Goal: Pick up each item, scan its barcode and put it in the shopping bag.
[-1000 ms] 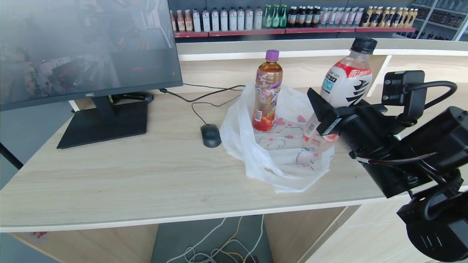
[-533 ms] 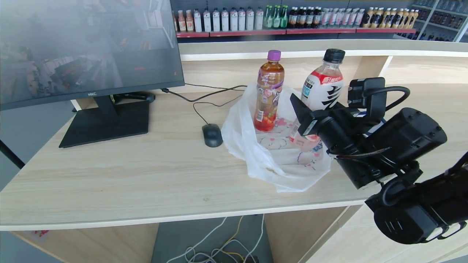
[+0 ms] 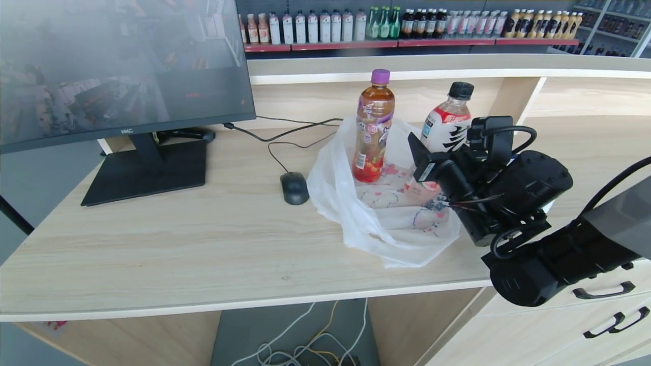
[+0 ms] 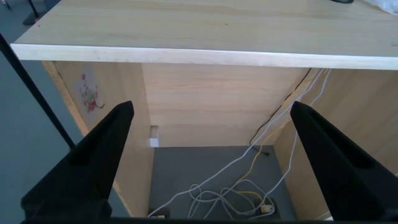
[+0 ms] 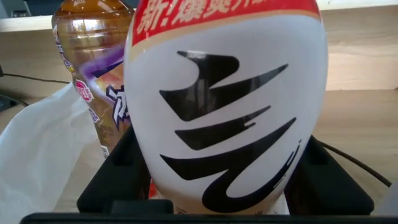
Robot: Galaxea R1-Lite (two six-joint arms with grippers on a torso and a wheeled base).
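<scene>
One tea bottle (image 3: 374, 127), one white bottle (image 3: 446, 128) in right jaws, one shopping bag (image 3: 342, 203)

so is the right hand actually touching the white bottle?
Touching. The right wrist view shows the right hand with its black fingers pressed against both sides of the white bottle, no gap.

Monitor (image 3: 122, 66) and mouse (image 3: 294, 188) on wooden counter (image 3: 178, 244)
</scene>
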